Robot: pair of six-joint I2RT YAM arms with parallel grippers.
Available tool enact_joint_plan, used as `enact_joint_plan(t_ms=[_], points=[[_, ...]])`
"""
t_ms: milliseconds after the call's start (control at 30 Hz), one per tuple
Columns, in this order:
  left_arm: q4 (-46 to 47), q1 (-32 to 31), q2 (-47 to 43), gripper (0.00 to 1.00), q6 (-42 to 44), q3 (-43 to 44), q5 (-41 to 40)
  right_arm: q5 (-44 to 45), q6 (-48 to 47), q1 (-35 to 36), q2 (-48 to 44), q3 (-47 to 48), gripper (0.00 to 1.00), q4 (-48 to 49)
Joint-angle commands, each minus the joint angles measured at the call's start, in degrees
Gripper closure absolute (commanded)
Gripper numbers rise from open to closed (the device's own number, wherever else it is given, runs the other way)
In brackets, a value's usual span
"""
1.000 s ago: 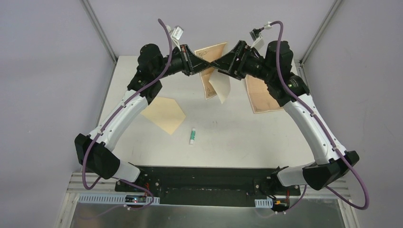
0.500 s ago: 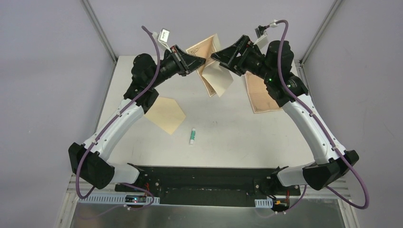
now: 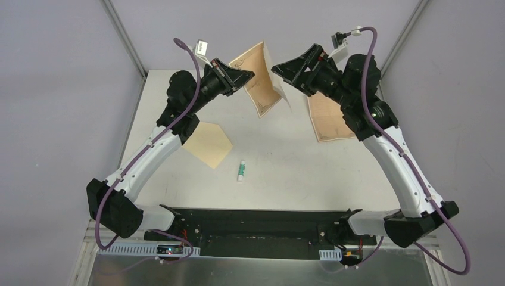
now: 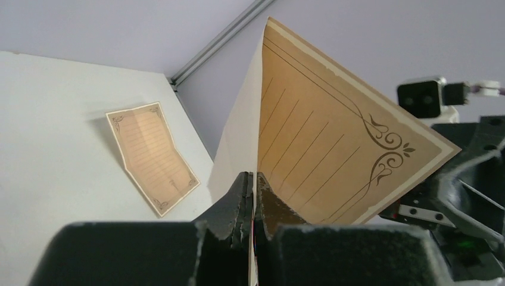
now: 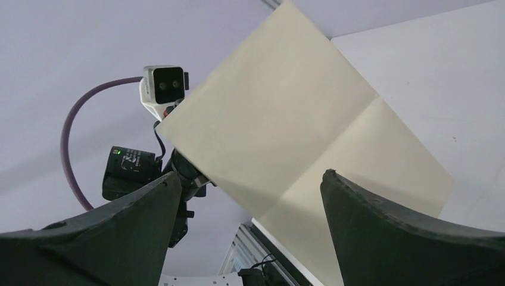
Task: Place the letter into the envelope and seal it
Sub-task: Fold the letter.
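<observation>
The left fingers (image 3: 248, 74) (image 4: 252, 186) are clamped on the letter (image 3: 262, 80) (image 4: 324, 137) and hold it in the air above the far edge of the surface (image 3: 286, 161). They pinch its lower edge right by the crease. The sheet is creased across its middle but not folded flat: its lined, ornamented face turns one way and its pale back (image 5: 286, 119) the other. The right fingers (image 3: 278, 68) stand spread wide just beside the letter, touching nothing.

The envelope (image 3: 208, 143) lies flat near the left edge of the surface, well apart from the letter, with its pointed end towards the middle. Whether its mouth gapes cannot be told from here. A small tube (image 3: 241, 170) lies near the envelope towards the near edge, and a second lined sheet (image 3: 327, 119) (image 4: 152, 155) rests near the far right corner.

The step in hand is probably getting the letter folded and ready to carry to the envelope. To do it well, the free right fingers should press the two halves together along the crease while the left pinch does not slacken, since a half-open sheet would likely catch on the envelope's mouth. The crease should then lead into the opening, with the right fingers pinning the envelope so that it cannot slide. Both arms should steer clear of the tube.
</observation>
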Motion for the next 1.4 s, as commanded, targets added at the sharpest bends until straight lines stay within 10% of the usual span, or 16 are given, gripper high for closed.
enact_joint_plan(t_ms=[0, 367, 933, 1367], points=[[1.8, -0.4, -0.5, 1.0, 0.9, -0.3, -3.8, 5.7, -4.0, -0.1, -5.1, 2.9, 0.09, -3.6], [7.5, -0.3, -1.7, 1.0, -1.8, -2.4, -6.0, 8.1, -3.1, -5.1, -7.6, 0.7, 0.05, -9.9], [18.8, -0.1, -0.2, 1.0, -16.6, -1.4, -4.9, -3.2, 15.8, -8.3, -7.5, -17.3, 0.06, 18.0], [19.6, -0.2, 0.8, 1.0, -18.7, -2.5, -5.8, -0.8, 21.5, -2.5, -4.6, -20.4, 0.33, 30.1]])
